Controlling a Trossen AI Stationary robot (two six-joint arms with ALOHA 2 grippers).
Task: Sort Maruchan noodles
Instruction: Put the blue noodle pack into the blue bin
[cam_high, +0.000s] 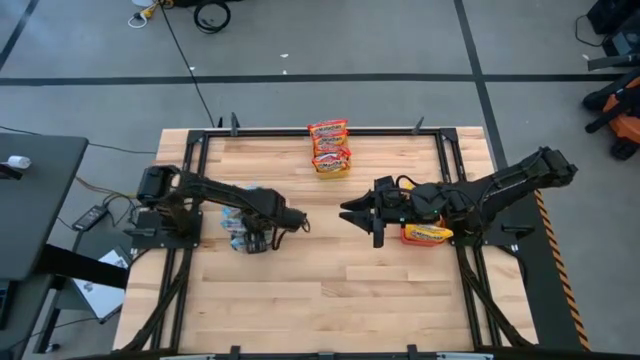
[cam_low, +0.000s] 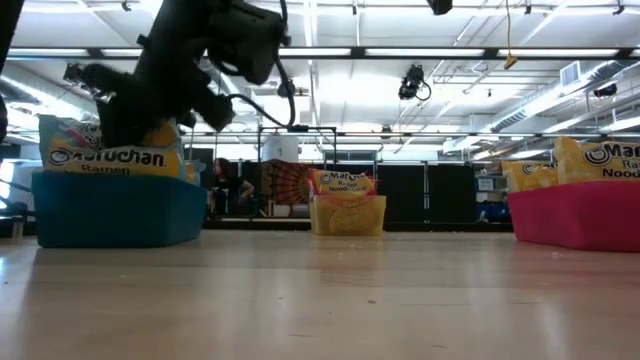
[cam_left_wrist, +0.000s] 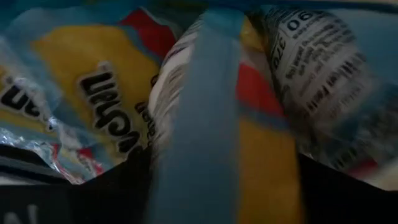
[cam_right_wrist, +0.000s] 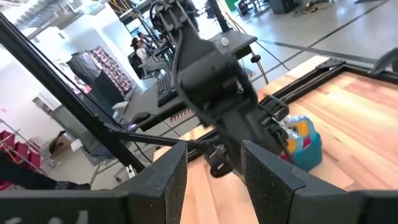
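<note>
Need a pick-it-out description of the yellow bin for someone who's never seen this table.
Start from the pale wooden table in the high view and go to the middle of its far edge, between the two dark arms. There sits the small yellow plastic bin with orange-yellow crinkly ramen packets sticking out. The blue bin and red bin stand at either side.

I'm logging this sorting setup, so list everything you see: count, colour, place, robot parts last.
Blue bin: one, table's left side, under the left claw, holding packets.
Yellow bin: one, far edge, middle, holding packets.
Red bin: one, right side, under the right arm, holding packets.
Noodle packets: several, exact count unclear, all in the bins.
Table: one, light wood.
Left claw: dark, over the blue bin.
Right claw: dark, open, empty, above the table's middle.
</note>
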